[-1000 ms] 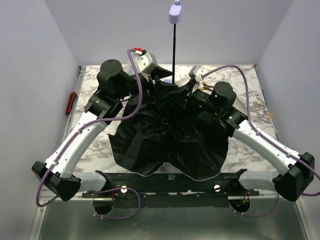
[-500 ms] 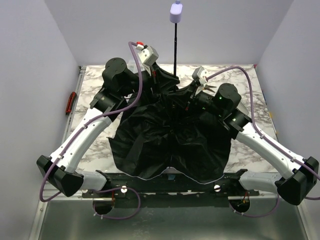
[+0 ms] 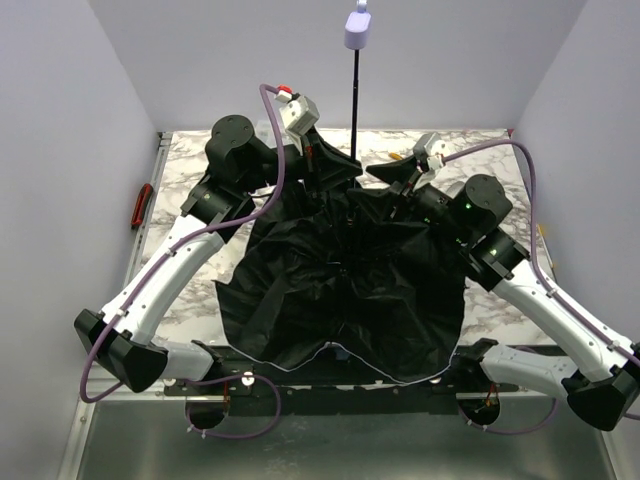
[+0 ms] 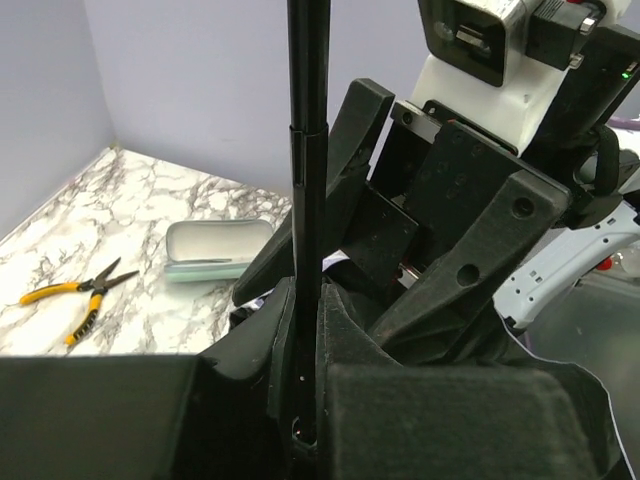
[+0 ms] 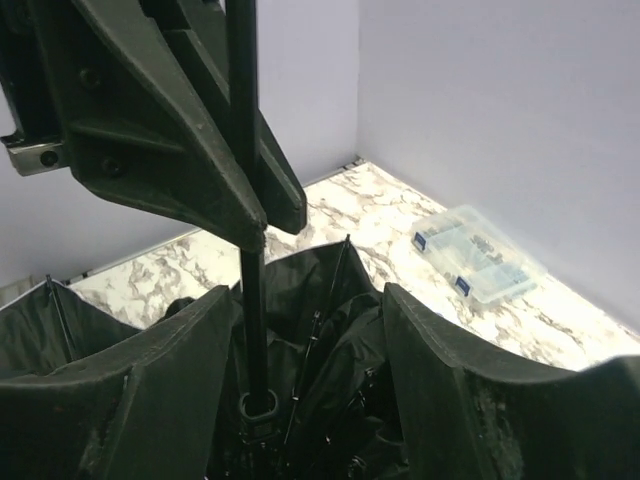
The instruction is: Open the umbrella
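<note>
Left tool (image 4: 306,320) clamps umbrella (image 3: 340,280) shaft; right tool (image 5: 310,300) straddles, unclosed

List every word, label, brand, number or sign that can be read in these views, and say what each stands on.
No text can be read in any view.
umbrella: canopy and handle are plain, with no print.
clear box: small dark marks on it, too blurred to read.
pliers and pale case: no lettering shows.
</note>
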Action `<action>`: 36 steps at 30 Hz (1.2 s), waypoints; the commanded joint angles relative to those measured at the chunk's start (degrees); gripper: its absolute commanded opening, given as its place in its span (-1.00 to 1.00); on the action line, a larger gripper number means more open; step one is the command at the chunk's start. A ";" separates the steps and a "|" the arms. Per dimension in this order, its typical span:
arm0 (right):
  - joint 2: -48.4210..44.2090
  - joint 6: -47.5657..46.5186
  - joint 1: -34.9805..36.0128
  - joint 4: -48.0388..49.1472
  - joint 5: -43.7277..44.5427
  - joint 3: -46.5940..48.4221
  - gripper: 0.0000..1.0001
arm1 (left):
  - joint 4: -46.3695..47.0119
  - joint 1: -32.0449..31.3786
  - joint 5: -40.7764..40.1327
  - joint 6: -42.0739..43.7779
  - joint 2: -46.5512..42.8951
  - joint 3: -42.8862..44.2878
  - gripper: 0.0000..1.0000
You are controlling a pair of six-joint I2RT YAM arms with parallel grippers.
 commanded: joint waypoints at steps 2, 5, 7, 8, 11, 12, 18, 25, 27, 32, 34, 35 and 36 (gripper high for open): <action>-0.83 -0.79 -0.55 -3.55 6.33 1.36 0.16 | 3.61 0.67 1.66 -0.53 -1.00 0.96 -1.00; -2.66 -1.20 -0.86 -2.87 13.89 -0.45 -0.04 | 3.33 1.05 1.34 -0.51 -0.95 1.25 -1.00; -3.17 -0.99 -1.34 -2.87 15.59 -1.12 -0.10 | 3.47 1.07 1.47 -0.85 -0.82 1.50 -1.00; -3.35 -0.52 -1.60 -2.75 15.42 -1.46 -0.12 | 3.80 1.07 1.59 -1.08 -0.72 1.46 -1.00; -2.77 1.40 -1.87 -2.78 10.56 -1.68 -0.21 | 4.81 1.07 2.73 -1.54 -0.58 1.57 -1.00; -2.60 2.47 -1.85 -2.59 9.13 -1.85 -0.24 | 4.89 1.10 2.94 -1.42 -0.44 1.60 -1.00; -0.11 8.04 -1.85 -3.70 1.12 -1.75 -0.38 | 5.62 1.08 3.58 -1.35 -0.33 1.88 -1.00; 4.82 8.30 -1.81 -5.03 -2.63 -2.78 -0.58 | 7.58 1.08 6.66 -3.03 0.09 2.91 -1.00; 5.52 7.23 -1.83 -4.46 -1.93 -3.64 -0.58 | 8.02 1.07 7.68 -3.54 -0.04 3.15 -1.00; 7.01 3.56 -1.85 -5.33 3.25 -4.61 -0.53 | 7.76 1.09 10.42 -4.04 -0.84 3.68 -1.00; 6.79 1.86 -1.85 -5.50 4.51 -5.34 -0.38 | 7.44 1.17 11.27 -3.71 -1.41 3.64 -1.00; 6.60 0.82 -1.89 -5.85 4.72 -5.79 -0.34 | 7.31 1.16 11.78 -3.42 -1.67 3.59 -1.00; 6.40 -0.09 -1.88 -6.05 4.91 -6.21 -0.31 | 7.30 1.26 12.17 -3.19 -2.01 3.53 -1.00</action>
